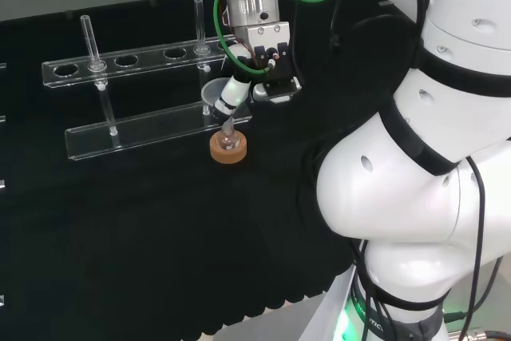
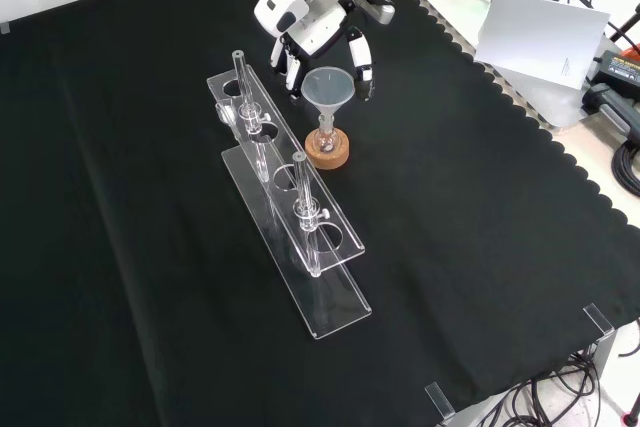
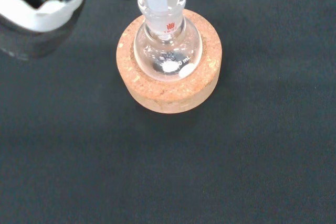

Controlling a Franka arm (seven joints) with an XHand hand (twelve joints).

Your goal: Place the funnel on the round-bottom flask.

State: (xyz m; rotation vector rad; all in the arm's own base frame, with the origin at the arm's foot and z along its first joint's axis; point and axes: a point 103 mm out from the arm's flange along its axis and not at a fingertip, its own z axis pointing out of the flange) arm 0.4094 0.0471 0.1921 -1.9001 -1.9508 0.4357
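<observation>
Seating funnel (image 2: 328, 89) stem into round-bottom flask (image 3: 167, 45) neck, upper centre of the front view, on cork ring (image 2: 327, 151). Hand (image 2: 318, 32) fingers (image 2: 361, 69) curl round the cone. Judgement: keep stem vertical, release slowly so flask stays put.

A clear plastic rack (image 2: 300, 237) stood on the black cloth (image 2: 150, 247), running lengthwise from near the front view's top toward its lower right, with round holes along its upper shelf. Two clear tubes (image 2: 302, 209) stood upright in it, one toward each end, with open holes between them. At the front view's right edge, off the cloth's scalloped border, a grey sheet (image 2: 540, 42) lay on the bench beside cables (image 2: 625, 162), and clear brackets (image 2: 598, 319) sat at the cloth's near corner.
</observation>
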